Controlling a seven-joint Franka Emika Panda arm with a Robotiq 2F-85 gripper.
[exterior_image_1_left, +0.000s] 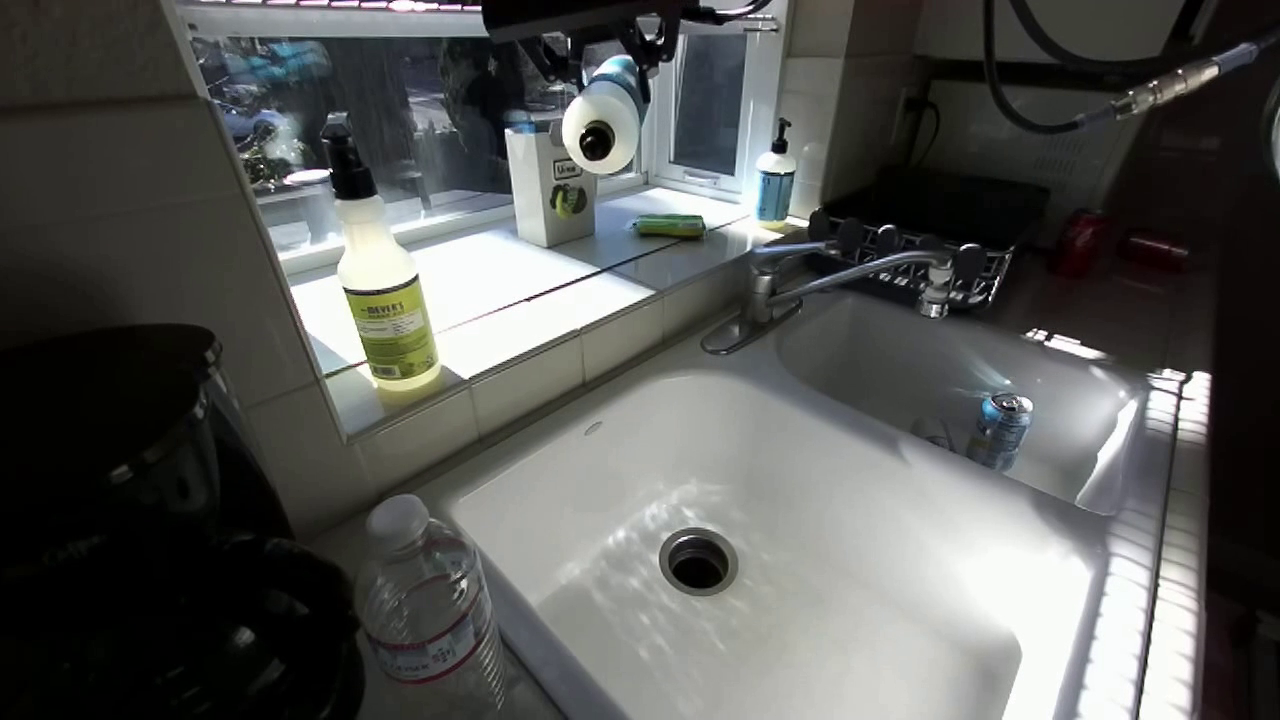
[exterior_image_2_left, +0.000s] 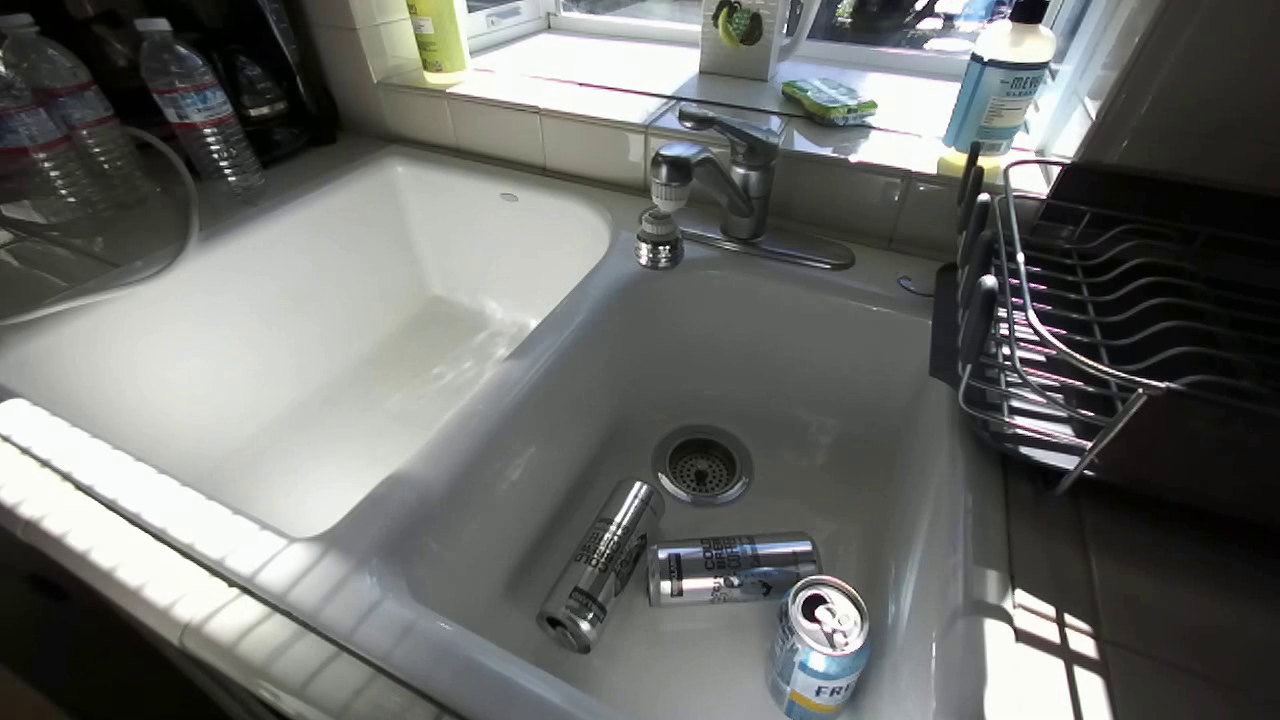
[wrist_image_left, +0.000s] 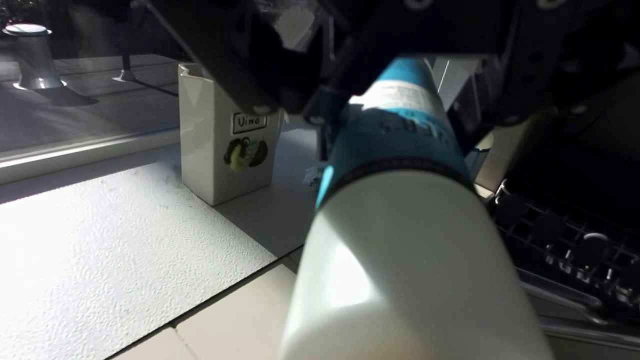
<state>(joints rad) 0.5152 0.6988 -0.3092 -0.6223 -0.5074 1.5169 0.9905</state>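
The fingers (wrist_image_left: 475, 112) are gripping a blue and white bottle (wrist_image_left: 400, 135), one on each side of its blue part. The bottle is up in the air above the window ledge (exterior_image_1_left: 480, 280). In an exterior view, it is near 12 o'clock from the drain (exterior_image_1_left: 698, 562). It is tipped, not standing up, and its dark cap (exterior_image_1_left: 597, 141) points our way.

To carry it well, I think the squeeze should be snug but gentle. Too loose, and the bottle may slip or spin. Too hard, and what is inside may squirt out.

Slow moves seem best. The white end sticks out past the fingers, so it could bump something first. A white box (exterior_image_1_left: 553, 205) stands at about 7 o'clock from the bottle. The wrist view shows some ledge between them, so leave that gap.

A spray bottle (exterior_image_1_left: 392, 320) is at 8 o'clock, a green pack (exterior_image_1_left: 670, 226) at 5 o'clock, and a pump bottle (exterior_image_1_left: 775, 190) at 4 o'clock. The tall ones look easy to knock over, so staying high looks safest.
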